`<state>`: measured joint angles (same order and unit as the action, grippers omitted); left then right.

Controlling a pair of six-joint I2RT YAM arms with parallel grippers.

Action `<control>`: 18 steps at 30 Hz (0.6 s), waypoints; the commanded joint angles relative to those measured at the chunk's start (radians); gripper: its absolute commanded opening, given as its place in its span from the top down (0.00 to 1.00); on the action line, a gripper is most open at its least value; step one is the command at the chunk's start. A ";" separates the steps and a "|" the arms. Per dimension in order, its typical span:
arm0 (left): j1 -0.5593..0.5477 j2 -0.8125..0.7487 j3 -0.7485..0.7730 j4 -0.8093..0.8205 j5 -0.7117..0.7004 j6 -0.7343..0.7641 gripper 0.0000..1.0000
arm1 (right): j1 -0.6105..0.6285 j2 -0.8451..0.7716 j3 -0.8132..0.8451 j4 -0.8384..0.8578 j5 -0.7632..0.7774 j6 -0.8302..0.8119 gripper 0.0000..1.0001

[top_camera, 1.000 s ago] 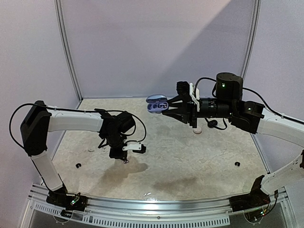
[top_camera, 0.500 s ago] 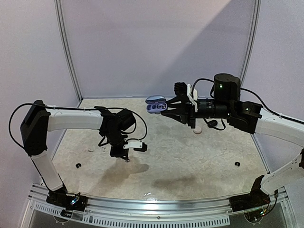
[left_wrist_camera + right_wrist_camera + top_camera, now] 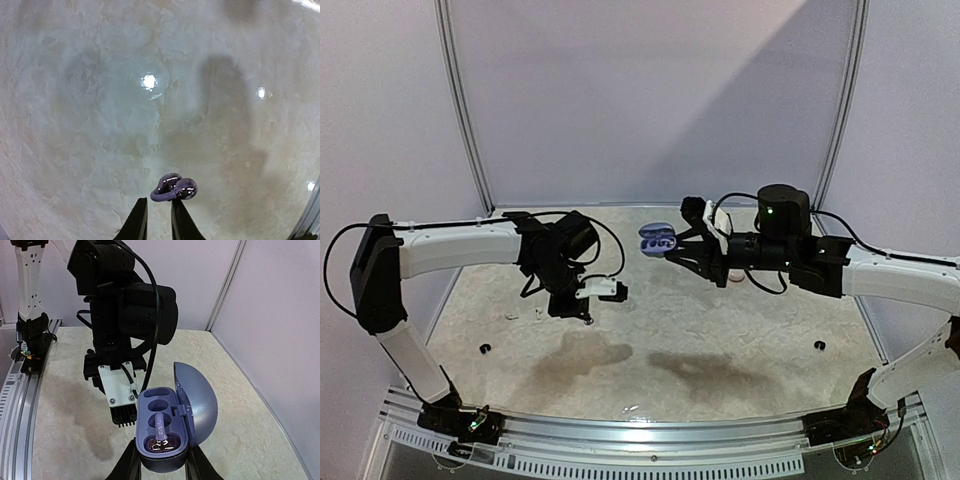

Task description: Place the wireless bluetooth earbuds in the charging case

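Since the left gripper (image 3: 159, 204) pinches a purple earbud (image 3: 174, 187) at its very fingertips, well above the table (image 3: 90, 110), the bud sticks out clear, probably for a clean drop-in. Right gripper (image 3: 161, 462) clamps the charging case (image 3: 165, 452) by its base, lid open and raised toward the back wall. One slot looks filled, the empty slot (image 3: 159, 405) faces up.

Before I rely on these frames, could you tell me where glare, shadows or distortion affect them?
Left wrist view: wide-angle bending of the table, several glare spots on it, yet the glossy earbud at the left gripper reads sharp. Right wrist view: even light, the open charging case crisp. Top view: a diagonal shade line across the back wall, two soft shadows on the table.
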<state>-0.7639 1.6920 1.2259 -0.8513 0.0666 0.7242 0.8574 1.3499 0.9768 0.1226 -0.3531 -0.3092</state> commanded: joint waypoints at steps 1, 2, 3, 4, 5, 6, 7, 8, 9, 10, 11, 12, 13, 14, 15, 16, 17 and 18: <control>0.012 -0.013 -0.012 -0.002 0.022 0.005 0.82 | -0.003 0.010 -0.013 0.065 0.026 0.045 1.00; 0.012 -0.011 -0.018 -0.005 0.019 0.014 0.82 | -0.004 0.009 -0.013 0.059 0.027 0.044 1.00; 0.013 -0.010 -0.029 -0.007 0.014 0.026 0.82 | -0.004 0.006 -0.013 0.053 0.028 0.045 1.00; 0.015 -0.010 -0.042 -0.005 0.004 0.041 0.82 | -0.004 0.001 -0.015 0.048 0.030 0.045 1.00; 0.016 -0.012 -0.059 0.001 -0.010 0.062 0.81 | -0.004 -0.003 -0.017 0.044 0.031 0.045 1.00; 0.017 -0.015 -0.079 0.011 -0.024 0.083 0.81 | -0.003 -0.006 -0.021 0.045 0.033 0.045 1.00; 0.018 -0.020 -0.099 0.027 -0.035 0.106 0.79 | -0.004 -0.010 -0.025 0.047 0.034 0.047 1.00; 0.018 -0.025 -0.120 0.044 -0.041 0.127 0.77 | -0.004 -0.010 -0.028 0.050 0.034 0.049 1.00; 0.018 -0.030 -0.136 0.063 -0.040 0.144 0.74 | -0.004 -0.011 -0.030 0.057 0.033 0.052 1.00; 0.017 -0.033 -0.146 0.077 -0.030 0.166 0.72 | -0.004 -0.008 -0.030 0.061 0.033 0.056 1.00; 0.017 -0.036 -0.151 0.082 -0.014 0.183 0.70 | -0.003 -0.006 -0.030 0.065 0.031 0.058 1.00; 0.017 -0.035 -0.153 0.085 0.007 0.200 0.68 | -0.004 -0.003 -0.029 0.067 0.031 0.060 1.00; 0.017 -0.036 -0.155 0.086 0.024 0.220 0.68 | -0.004 -0.001 -0.027 0.067 0.029 0.062 1.00; 0.017 -0.036 -0.160 0.090 0.039 0.240 0.67 | -0.004 0.000 -0.024 0.064 0.027 0.062 1.00; 0.017 -0.036 -0.166 0.089 0.054 0.264 0.67 | -0.004 0.001 -0.021 0.060 0.026 0.062 1.00; 0.017 -0.036 -0.175 0.090 0.058 0.293 0.67 | -0.004 0.000 -0.020 0.055 0.027 0.062 1.00; 0.017 -0.037 -0.183 0.089 0.065 0.319 0.67 | -0.004 -0.001 -0.020 0.051 0.029 0.060 1.00; 0.017 -0.036 -0.193 0.082 0.077 0.349 0.67 | -0.004 -0.004 -0.020 0.047 0.030 0.059 1.00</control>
<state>-0.7578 1.6875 1.0649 -0.7860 0.0826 0.9405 0.8570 1.3514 0.9588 0.1600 -0.3305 -0.2623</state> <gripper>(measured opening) 0.327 0.268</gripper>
